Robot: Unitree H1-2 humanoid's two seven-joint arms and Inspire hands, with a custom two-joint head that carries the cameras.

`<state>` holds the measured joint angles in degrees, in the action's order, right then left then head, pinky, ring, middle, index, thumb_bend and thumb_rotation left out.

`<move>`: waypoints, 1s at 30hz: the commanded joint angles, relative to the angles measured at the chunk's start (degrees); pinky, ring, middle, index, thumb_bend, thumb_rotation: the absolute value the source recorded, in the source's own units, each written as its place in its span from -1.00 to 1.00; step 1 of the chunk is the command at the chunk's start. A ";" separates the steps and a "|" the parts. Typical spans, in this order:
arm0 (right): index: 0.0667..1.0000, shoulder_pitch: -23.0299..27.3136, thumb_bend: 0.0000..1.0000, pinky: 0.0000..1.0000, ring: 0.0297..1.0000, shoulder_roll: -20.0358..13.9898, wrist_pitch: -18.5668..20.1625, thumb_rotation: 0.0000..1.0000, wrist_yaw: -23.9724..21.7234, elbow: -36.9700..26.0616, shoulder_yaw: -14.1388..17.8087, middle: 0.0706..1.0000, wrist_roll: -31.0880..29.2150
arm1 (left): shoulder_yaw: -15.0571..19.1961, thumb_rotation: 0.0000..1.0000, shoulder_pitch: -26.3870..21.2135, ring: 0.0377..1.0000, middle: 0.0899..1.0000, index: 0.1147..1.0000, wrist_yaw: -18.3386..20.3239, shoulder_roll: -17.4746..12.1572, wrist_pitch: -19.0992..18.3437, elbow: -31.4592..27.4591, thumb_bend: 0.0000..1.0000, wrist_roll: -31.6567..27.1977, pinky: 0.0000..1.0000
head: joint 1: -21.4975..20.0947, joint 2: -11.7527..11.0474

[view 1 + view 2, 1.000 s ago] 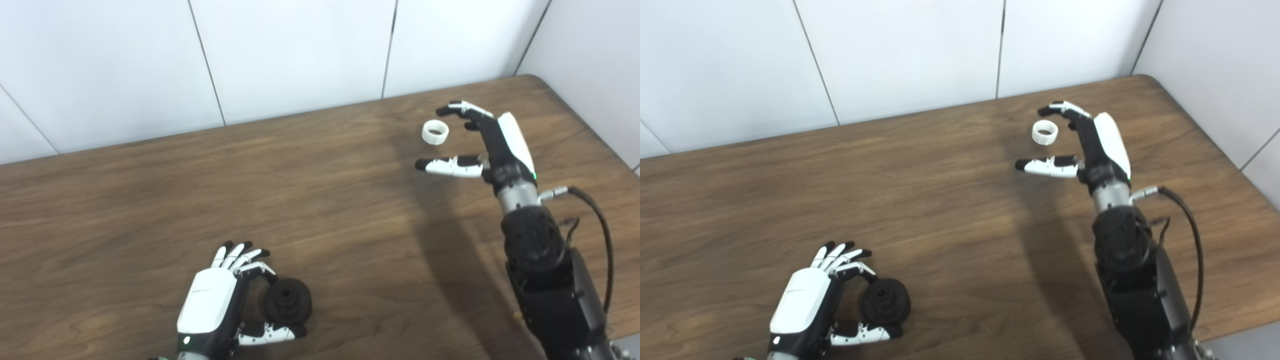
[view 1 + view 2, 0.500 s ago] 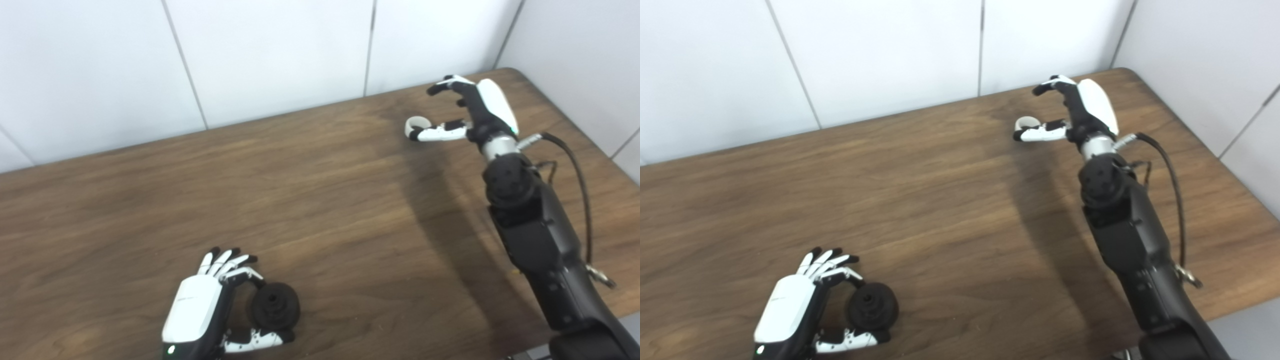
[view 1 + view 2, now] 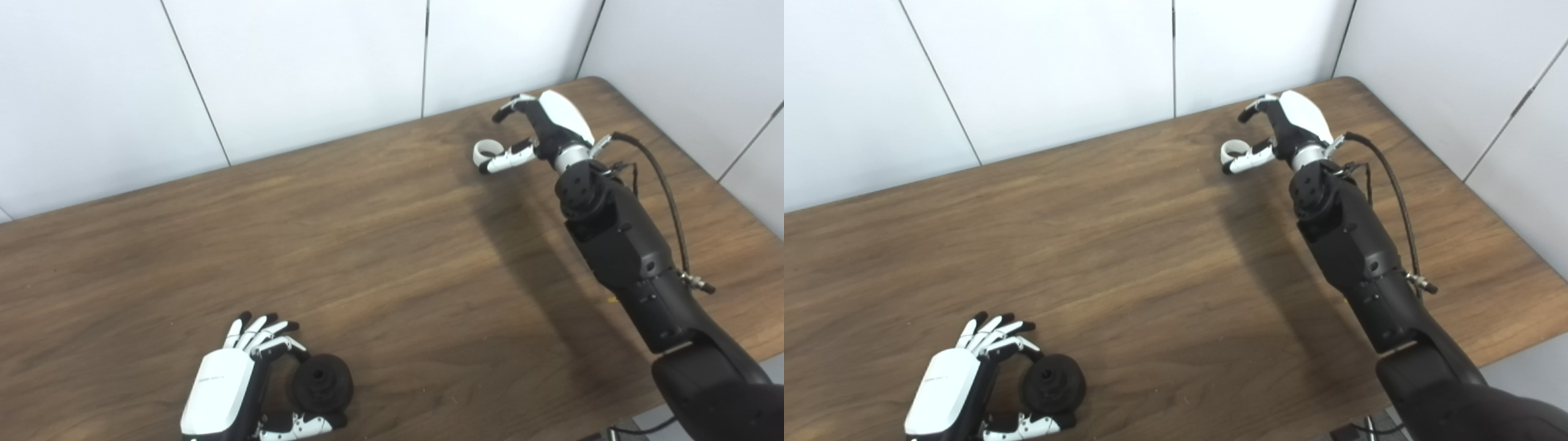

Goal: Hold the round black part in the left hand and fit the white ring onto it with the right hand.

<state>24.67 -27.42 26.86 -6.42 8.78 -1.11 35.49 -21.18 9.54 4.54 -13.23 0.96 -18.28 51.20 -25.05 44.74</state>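
The round black part (image 3: 321, 384) lies on the wooden table (image 3: 367, 233) near the front left. My left hand (image 3: 225, 392) is shut on it, one curled finger against its top and the thumb under its near side; the other fingers point straight out. The white ring (image 3: 484, 148) lies flat at the far right of the table. My right hand (image 3: 548, 125) is open around the ring: its thumb (image 3: 505, 162) lies along the ring's near side, touching or nearly touching it, and its fingers arch above and behind it.
White wall panels run close behind the table and along its right side. The table's rounded far right corner (image 3: 591, 82) is just beyond the right hand. A black cable (image 3: 664, 190) loops off the right forearm.
The view has shifted. My right hand has reached forward and down to the ring, so the thumb now lies beside it. The left hand and the black part keep the same pose.
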 commanded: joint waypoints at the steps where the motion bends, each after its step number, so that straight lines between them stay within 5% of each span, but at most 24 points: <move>1: 0.35 3.46 0.68 1.00 0.95 -1.69 0.04 -0.60 -0.06 -0.52 0.27 0.87 1.34 | 0.25 -0.88 1.36 0.81 0.59 -0.16 1.42 -1.15 -0.59 -0.16 0.04 0.96 1.00 | -0.04 0.08; 11: 0.39 5.86 0.74 1.00 0.98 -4.05 0.00 -0.50 -3.97 4.34 -4.44 0.93 6.30 | 0.22 -0.88 1.58 0.80 0.58 -0.16 1.14 -0.86 -0.43 -0.43 0.04 1.13 1.00 | 0.46 0.23; 30: 0.35 8.59 0.70 1.00 1.00 -5.47 -0.13 -0.47 -3.92 8.30 -6.82 0.95 7.07 | 0.12 -0.88 2.37 0.81 0.59 -0.16 2.25 -0.19 -1.47 -1.62 0.04 1.62 1.00 | 1.33 0.49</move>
<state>30.14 -30.92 26.89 -11.37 18.04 -8.14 41.74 -20.99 10.72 4.99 -12.74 0.34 -19.40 51.61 -23.64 45.18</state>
